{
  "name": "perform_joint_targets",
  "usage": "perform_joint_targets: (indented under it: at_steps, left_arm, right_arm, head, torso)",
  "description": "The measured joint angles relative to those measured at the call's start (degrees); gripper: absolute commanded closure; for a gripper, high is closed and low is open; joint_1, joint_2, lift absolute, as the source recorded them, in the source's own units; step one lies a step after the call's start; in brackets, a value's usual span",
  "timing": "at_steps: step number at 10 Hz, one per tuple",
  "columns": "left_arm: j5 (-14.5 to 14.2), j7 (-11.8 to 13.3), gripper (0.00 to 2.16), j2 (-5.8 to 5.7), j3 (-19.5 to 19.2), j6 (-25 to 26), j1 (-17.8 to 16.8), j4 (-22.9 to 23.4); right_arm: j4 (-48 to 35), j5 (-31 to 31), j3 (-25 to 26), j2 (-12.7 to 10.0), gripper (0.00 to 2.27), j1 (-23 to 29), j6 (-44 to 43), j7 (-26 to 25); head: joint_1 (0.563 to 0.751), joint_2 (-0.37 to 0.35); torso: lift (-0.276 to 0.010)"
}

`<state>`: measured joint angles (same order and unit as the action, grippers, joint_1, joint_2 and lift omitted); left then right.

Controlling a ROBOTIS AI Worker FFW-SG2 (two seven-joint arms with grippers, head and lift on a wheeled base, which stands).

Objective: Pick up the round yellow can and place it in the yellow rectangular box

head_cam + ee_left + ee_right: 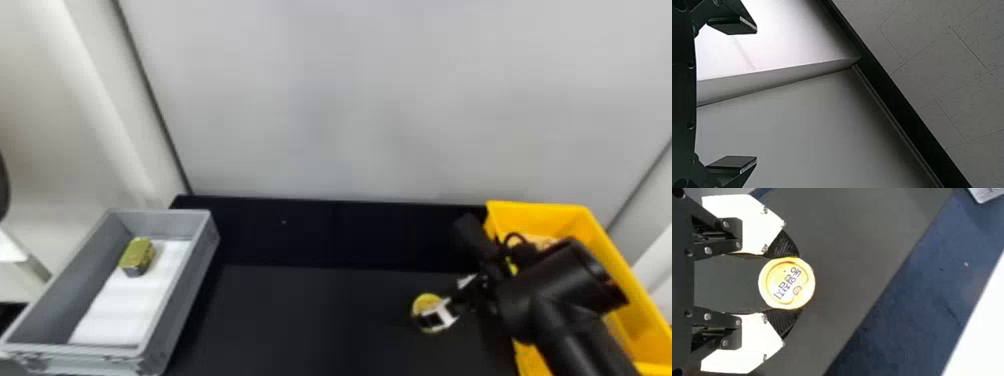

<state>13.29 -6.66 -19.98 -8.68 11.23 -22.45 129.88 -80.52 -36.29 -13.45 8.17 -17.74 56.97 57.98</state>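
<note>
In the head view my right gripper (440,312) is at the round yellow can (426,303), over the black table beside the yellow rectangular box (620,280). The right wrist view has the can (786,283) clasped between the two dark pads of the right gripper (786,283), touching its opposite sides, lid facing the camera. Whether its base rests on the table I cannot tell. My left gripper (732,96) is parked in its wrist view with fingers wide apart, nothing between them, facing wall and ceiling.
A grey bin (180,295) at the left holds a gold-topped block (137,255) on white padding. Some items lie inside the yellow box, partly behind the right arm. A pale wall (350,100) stands behind the black table (300,320).
</note>
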Motion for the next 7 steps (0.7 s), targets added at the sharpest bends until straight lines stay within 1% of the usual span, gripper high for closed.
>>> perform_joint_targets:
  at_steps: [3, 7]
  left_arm:
    - [0.09, 0.03, 0.11, -0.40, -0.54, 0.59, 0.60, 0.74]
    - [0.15, 0.25, 0.11, -1.34, -0.40, 1.75, 0.36, 1.18]
  right_arm:
    - [-5.84, -2.65, 1.73, 3.63, 0.70, -2.53, 3.66, 2.29]
    - [-10.96, -6.70, 7.92, 7.88, 0.70, -4.63, 6.15, 3.92]
  head:
    - [0.663, 0.054]
    - [0.663, 0.054]
  torso:
    - [-0.010]
    - [-0.010]
